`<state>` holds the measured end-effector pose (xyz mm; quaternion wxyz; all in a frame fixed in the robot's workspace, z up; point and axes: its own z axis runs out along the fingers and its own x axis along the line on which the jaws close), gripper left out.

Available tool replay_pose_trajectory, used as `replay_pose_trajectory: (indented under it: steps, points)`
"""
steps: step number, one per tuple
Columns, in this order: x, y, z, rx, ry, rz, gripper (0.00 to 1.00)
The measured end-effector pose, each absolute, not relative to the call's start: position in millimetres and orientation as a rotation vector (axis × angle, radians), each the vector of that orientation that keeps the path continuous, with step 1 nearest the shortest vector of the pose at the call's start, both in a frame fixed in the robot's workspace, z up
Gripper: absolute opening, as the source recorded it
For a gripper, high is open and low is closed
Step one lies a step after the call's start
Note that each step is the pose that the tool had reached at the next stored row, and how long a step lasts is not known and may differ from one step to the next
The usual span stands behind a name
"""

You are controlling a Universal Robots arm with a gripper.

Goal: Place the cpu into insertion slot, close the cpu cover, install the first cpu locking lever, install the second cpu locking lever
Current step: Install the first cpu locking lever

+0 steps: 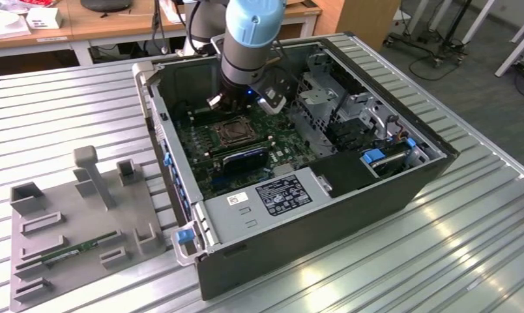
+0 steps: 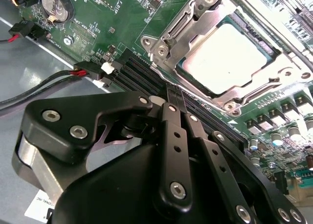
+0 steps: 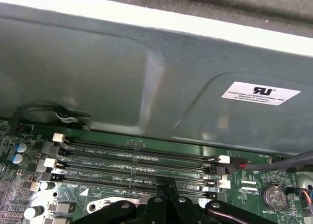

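Your hand (image 2: pixel 173 99) hangs above the black memory slots (image 3: pixel 142 163), fingers pressed together, holding nothing. The cpu (image 2: pixel 222 57) sits in the insertion slot (image 1: pixel 234 132), the cpu cover (image 2: pixel 195 26) lowered around it.

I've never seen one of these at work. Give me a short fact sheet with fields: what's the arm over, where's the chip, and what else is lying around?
Setting: open computer case on a slatted metal table
Gripper: fingers together, holding nothing, low over the memory slots beside the socket
cpu: seated in the insertion slot
cpu cover: down around the chip
Nearby: grey parts tray on the exterior view's left, with a green memory stick in it
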<state>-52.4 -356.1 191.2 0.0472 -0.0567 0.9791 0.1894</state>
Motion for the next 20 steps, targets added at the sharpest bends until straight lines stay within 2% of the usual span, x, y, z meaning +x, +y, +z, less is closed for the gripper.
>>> replay_pose_trajectory:
  steps: [20]
  points:
    - [-52.5,-352.2,193.7,-0.177,2.987,0.578,0.11]
